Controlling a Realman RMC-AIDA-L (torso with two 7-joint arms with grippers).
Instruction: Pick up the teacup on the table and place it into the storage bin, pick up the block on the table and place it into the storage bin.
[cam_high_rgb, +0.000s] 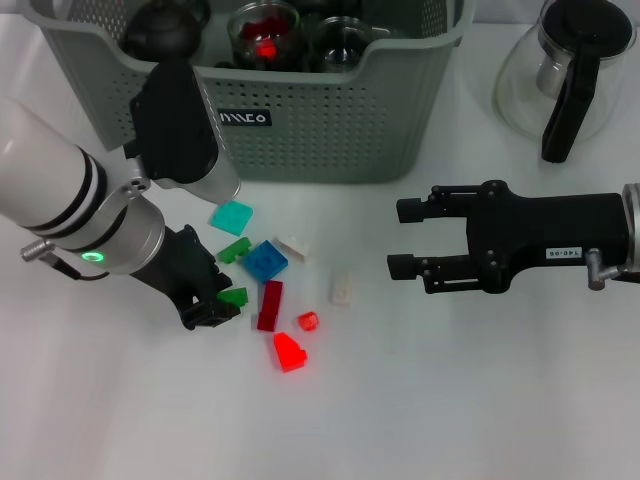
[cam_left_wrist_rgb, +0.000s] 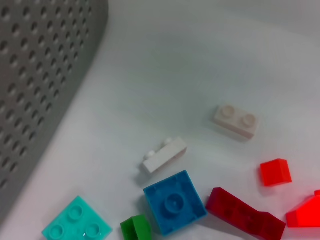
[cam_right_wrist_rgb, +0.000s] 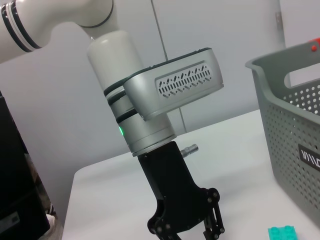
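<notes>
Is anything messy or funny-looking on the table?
Yes. Loose building blocks lie scattered in front of the storage bin, pointing every which way: a blue block, a teal plate, a dark red brick. Nothing looks broken or spilled.

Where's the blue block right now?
In the head view the blue block lies on the table in front of the storage bin, between a green block and a white block, just above the dark red block.
</notes>
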